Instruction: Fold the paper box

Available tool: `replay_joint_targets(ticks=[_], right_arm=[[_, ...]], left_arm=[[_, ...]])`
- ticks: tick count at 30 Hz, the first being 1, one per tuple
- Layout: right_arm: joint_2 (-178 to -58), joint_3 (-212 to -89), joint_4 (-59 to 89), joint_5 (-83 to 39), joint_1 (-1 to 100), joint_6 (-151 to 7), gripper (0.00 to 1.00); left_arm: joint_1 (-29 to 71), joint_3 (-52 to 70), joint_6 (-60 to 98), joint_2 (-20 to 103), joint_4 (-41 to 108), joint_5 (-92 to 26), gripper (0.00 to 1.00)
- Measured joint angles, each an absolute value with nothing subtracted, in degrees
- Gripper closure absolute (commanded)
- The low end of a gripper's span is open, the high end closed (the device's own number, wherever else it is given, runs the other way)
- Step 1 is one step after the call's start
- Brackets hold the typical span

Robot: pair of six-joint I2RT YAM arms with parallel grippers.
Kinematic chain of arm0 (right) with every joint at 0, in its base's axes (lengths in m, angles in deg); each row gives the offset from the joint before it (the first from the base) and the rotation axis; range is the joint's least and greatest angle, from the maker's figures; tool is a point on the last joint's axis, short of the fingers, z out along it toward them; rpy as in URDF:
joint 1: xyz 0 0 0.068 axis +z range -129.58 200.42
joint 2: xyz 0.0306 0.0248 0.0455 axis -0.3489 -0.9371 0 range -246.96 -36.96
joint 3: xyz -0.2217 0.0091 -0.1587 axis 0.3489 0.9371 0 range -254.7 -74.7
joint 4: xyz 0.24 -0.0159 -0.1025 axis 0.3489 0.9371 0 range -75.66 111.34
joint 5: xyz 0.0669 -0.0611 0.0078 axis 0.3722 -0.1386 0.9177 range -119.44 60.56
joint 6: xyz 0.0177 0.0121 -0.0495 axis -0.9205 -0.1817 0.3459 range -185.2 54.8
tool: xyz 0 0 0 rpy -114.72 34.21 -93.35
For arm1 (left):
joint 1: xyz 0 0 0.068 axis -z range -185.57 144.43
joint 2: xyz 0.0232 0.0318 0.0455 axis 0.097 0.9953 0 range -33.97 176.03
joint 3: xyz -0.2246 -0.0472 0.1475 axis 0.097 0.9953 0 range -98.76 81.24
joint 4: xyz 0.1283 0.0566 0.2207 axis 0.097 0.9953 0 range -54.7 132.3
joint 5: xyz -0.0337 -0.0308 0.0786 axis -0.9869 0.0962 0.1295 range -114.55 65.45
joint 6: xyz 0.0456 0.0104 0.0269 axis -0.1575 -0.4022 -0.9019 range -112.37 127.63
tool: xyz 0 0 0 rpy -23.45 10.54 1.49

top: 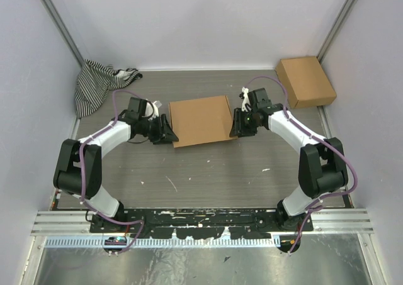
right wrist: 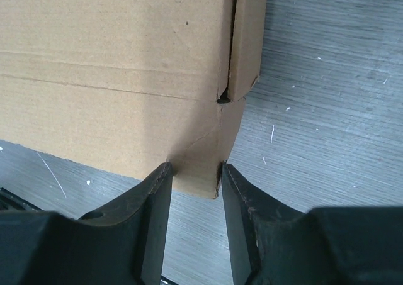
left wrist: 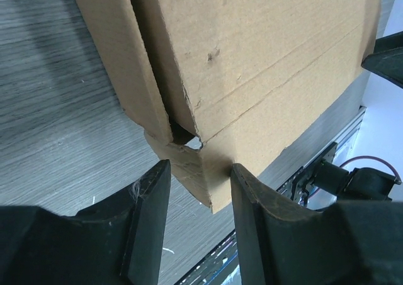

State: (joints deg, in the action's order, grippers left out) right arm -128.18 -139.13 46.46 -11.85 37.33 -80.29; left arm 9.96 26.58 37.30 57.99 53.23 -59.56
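The paper box (top: 201, 120) lies as a shallow closed brown box in the middle of the table. My left gripper (top: 169, 134) is at its near left corner. In the left wrist view the fingers (left wrist: 200, 172) straddle that corner of the box (left wrist: 264, 58), and a side flap stands slightly apart along a slit. My right gripper (top: 236, 129) is at the near right corner. In the right wrist view both fingers (right wrist: 196, 172) press on the corner of the box (right wrist: 113, 58). The box rests on the table.
A smaller ready-made brown box (top: 305, 82) sits at the back right. A black-and-white striped cloth (top: 97, 83) lies bunched at the back left. Walls close in the table on three sides. A metal rail (top: 201, 225) runs along the near edge.
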Motion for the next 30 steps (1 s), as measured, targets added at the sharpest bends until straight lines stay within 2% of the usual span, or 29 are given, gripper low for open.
replay_joint_targets(ticks=[16,25,30], right_arm=[[-131.31,-137.38,41.04,-12.18,37.35,-80.36,0.6],[-131.59,-132.02,33.74,-12.77,37.35,-81.3,0.64],[-131.46,-128.22,27.71,-14.63,37.74,-82.11,0.73]], left_arm=[[10.07,26.21,37.69,60.31,52.34,-59.6,0.53],[10.42,26.02,37.71,63.13,50.96,-58.09,0.58],[11.21,26.02,37.5,63.32,50.5,-54.03,0.59]])
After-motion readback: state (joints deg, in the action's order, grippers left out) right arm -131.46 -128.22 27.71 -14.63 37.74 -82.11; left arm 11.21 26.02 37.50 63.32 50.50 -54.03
